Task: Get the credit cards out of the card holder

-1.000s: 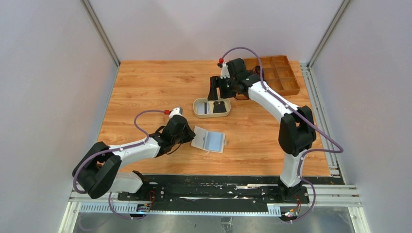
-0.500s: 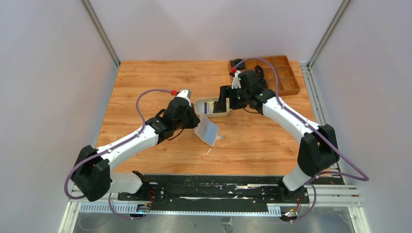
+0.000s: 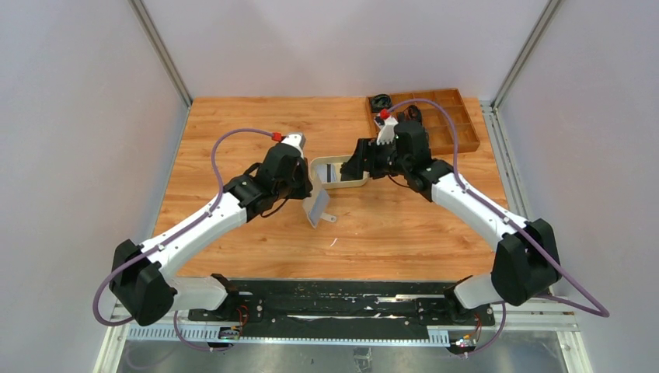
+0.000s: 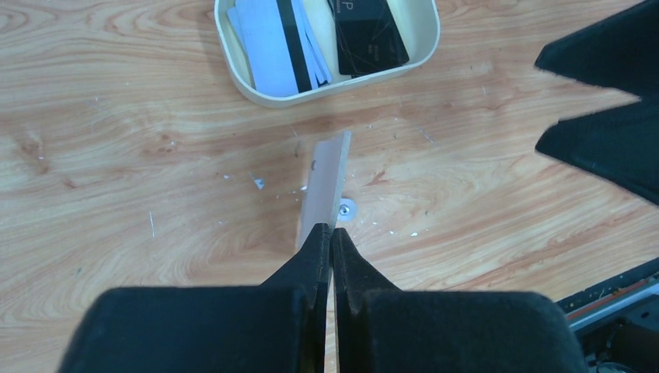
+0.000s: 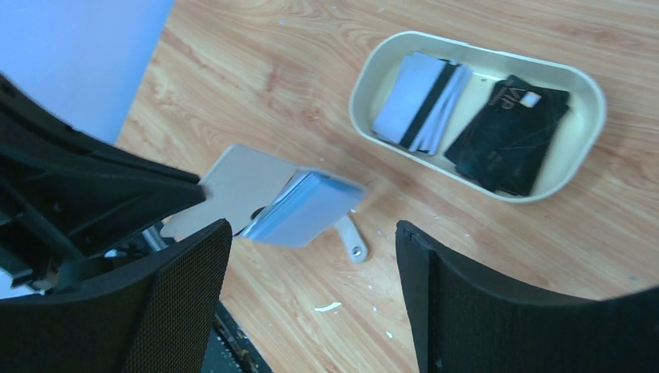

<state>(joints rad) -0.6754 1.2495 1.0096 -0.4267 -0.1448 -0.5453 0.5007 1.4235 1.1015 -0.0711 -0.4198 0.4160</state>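
The left fingers (image 4: pixel 315 252) are pinched tight on the card holder (image 4: pixel 326 175), holding it on edge just near of the tray (image 4: pixel 350 81) where the credit cards (image 4: pixel 272 39) lie. The right fingers (image 5: pixel 179 303) are spread wide, gripping nothing, above the tabletop (image 4: pixel 116 155).

Counted: 1 card holder (image 3: pixel 316 208), 1 tray (image 4: pixel 326 87), 1 box (image 3: pixel 462 132). In the tray 2 stacks are seen: 1 of pale striped cards (image 4: pixel 273 43), 1 of black cards (image 4: pixel 369 35). The number per stack cannot be told.
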